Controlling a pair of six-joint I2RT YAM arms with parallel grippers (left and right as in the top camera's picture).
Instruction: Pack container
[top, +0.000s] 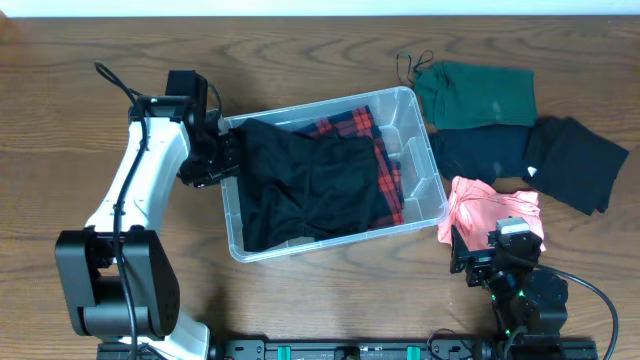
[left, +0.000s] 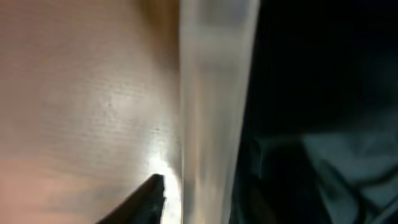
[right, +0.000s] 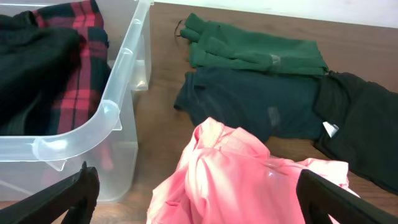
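While the clear plastic container (top: 425, 185) sits near the middle of the wooden worktop (top: 100, 80), turned slightly askew, two robot arms stand at either side of it. Inside the container a black garment (top: 300, 185) lies spread over a red and black plaid garment (top: 350, 125), whose checks show along the far and right edges.

At the left, the white arm reaches to the container's left wall near its far corner, and the left hand (top: 215, 158) is pressed up against that wall. From its own close camera, one dark fingertip (left: 146, 199) shows on the outside of the blurred clear wall, with dark cloth on the other side. This hand is partly open, but I cannot tell whether it has hold of anything.

At the near right, the right hand (top: 465, 255) hovers low over a crumpled pink garment (top: 495, 210) lying just beside the container's right end. Its fingers are spread wide apart and hold nothing.

Beyond the pink garment lie a dark teal garment (top: 480, 152), a green garment (top: 475, 95) further back, and another black garment (top: 575, 160) to the right.
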